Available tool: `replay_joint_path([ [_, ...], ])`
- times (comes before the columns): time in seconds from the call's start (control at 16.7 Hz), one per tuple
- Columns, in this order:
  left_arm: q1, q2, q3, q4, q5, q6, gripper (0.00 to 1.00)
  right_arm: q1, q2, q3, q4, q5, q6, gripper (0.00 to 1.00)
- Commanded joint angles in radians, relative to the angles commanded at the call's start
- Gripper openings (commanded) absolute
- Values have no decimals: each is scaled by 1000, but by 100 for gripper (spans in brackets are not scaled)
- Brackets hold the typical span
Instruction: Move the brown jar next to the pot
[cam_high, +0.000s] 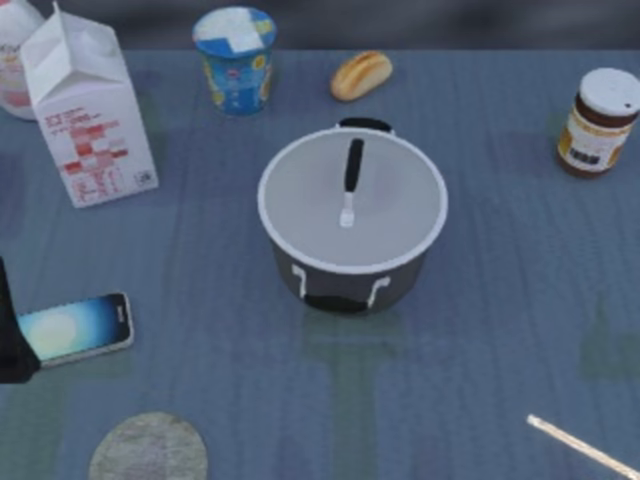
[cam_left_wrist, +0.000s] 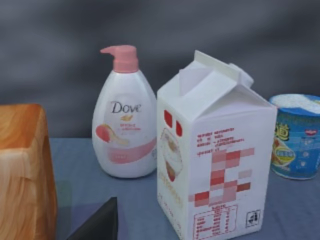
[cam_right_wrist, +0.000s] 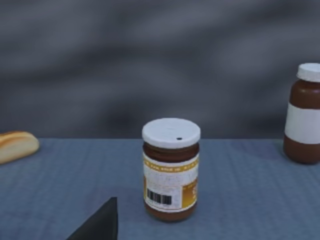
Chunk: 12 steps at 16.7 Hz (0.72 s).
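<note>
A: Top view: brown jar (cam_high: 598, 121) sits upright at the far right, well apart from the pot (cam_high: 351, 215) in the middle. You haven't grasped it yet.

B: Right gripper?

A: Right wrist view faces the jar straight on; only a dark finger tip (cam_right_wrist: 97, 222) shows, so you can't tell how wide it stands. Left arm (cam_high: 12, 330) is parked at the left edge, its dark finger tip in view.

B: Next?

A: Likely you close in on the jar, grip its body, carry it leftward beside the pot.
</note>
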Motion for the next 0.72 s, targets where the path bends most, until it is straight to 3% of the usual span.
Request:
replay_joint_path([
  [0.36,0,0,0,0,0,0,100,9,78,94,-42,-11,-2,100],
  [0.72,0,0,0,0,0,0,100,22,435,485,-238,-34,-21,100],
])
